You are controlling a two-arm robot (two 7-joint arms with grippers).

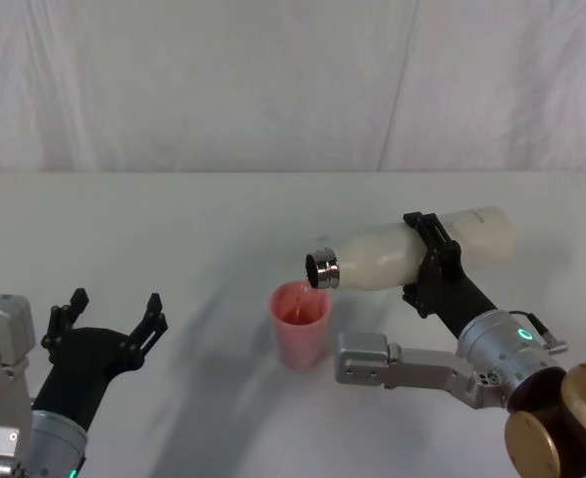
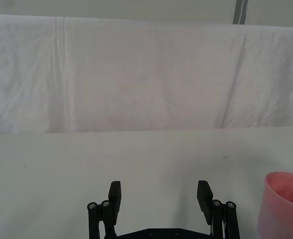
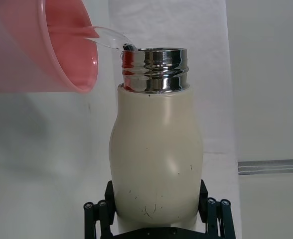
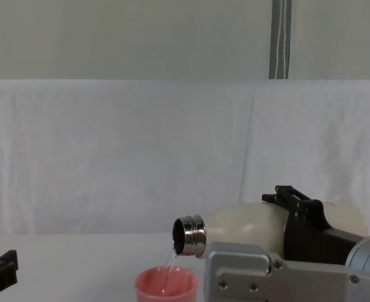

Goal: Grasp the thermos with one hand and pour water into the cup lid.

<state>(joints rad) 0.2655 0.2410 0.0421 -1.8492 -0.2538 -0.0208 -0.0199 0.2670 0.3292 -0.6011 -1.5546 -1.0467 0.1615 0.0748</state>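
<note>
Thermos (image 1: 423, 251) pouring is under way: the cream-white bottle is lying almost level above the table (image 1: 173, 229), its steel neck tipped slightly down just over the pink cup lid (image 1: 301, 325), and a thin stream of water is running from the mouth into it. The right gripper (image 1: 435, 261) is clamping the bottle around its middle, black fingers (image 3: 97, 211) pressed against either side of the body, as the right wrist view is showing. I would judge the thermos as stiff and smooth-walled, somewhat slippery, and weighted by whatever water is sloshing inside, so a hold around the wide body is looking like the sound place to take it; the shiny neck seems too narrow and slick. The cup lid is looking light and easy to nudge, standing on the table with nothing steadying it. The left gripper (image 1: 114, 319) is hovering low over the table well to the left of the cup, its fingers spread apart and holding nothing. How much water is remaining in the bottle is hidden, the level in the cup is hard to make out, and the chest view is cutting off the cup's base.
</note>
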